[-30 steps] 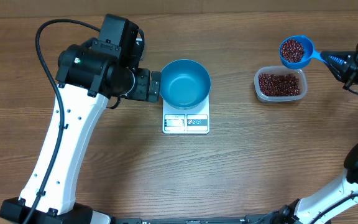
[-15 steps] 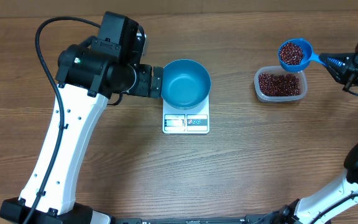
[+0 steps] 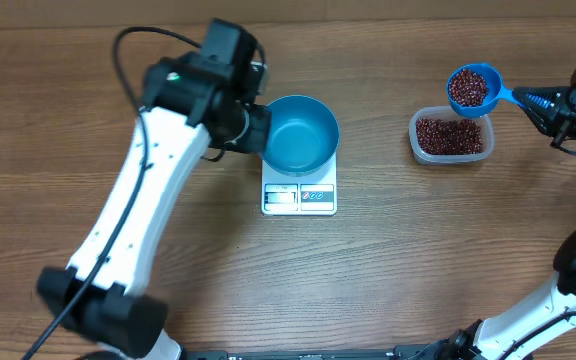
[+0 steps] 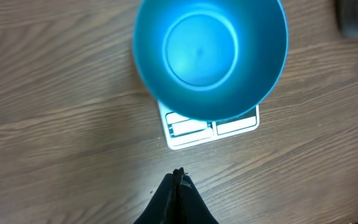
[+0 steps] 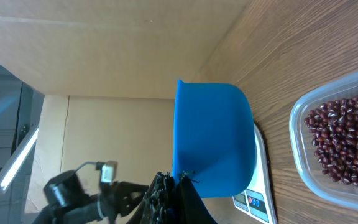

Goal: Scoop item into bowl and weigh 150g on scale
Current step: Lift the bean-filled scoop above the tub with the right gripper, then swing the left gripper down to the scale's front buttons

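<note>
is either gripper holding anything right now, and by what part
The right gripper holds the blue scoop, full of beans, by its handle; the left gripper is shut on nothing.

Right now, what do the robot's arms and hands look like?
The left arm is a long white tube with chunky black joints and a black cable looping over it. The right arm is white and black too. The left hand and right hand are black with two thin fingers each.
</note>
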Available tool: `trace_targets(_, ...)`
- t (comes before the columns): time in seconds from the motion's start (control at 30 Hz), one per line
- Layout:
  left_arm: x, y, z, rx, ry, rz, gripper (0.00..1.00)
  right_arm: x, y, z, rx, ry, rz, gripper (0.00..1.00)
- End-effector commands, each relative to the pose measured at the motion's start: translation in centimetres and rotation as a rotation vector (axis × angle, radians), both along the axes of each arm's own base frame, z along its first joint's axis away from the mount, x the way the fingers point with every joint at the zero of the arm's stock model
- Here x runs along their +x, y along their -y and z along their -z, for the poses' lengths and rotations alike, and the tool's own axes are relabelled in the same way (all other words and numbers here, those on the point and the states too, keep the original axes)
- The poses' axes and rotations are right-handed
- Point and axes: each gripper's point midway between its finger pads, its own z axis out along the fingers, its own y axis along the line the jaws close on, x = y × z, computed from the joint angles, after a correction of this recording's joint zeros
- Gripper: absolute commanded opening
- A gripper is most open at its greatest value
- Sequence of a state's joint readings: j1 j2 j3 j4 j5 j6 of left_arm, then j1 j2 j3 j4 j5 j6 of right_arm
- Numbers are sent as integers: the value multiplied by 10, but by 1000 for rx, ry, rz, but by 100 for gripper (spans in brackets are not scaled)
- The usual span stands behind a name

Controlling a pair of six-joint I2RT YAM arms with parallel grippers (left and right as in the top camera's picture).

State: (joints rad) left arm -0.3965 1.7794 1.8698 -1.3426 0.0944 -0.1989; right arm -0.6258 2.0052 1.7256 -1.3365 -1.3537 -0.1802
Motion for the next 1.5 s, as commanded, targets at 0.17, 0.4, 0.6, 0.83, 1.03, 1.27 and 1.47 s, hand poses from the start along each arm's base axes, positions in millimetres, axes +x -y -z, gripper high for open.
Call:
trace_targets(0.17,18,42,27,-3,29,190,4,0,-2,-5,23,26,-4,4)
trace_targets(0.4,4,69,18,56,108,346,4,0,-2,-5,24,26,-4,4)
trace_targets(0.6,-31,111,-7,182,257,494,4,0,-2,-5,24,25,-4,4)
trace_targets(0.83,-65,145,-6,161,277,594,4,-1,-2,0,6,3,-4,4)
trace_targets(1.03,-75,140,10,125,277,587,4,-1,-2,1,-6,10,-7,4)
trace_targets(1.27,-80,122,18,27,395,519,4,-2,-2,1,-7,10,-9,4)
trace_targets(1.47,-66,99,53,-56,428,365,4,-3,-3,2,-5,-5,-10,4)
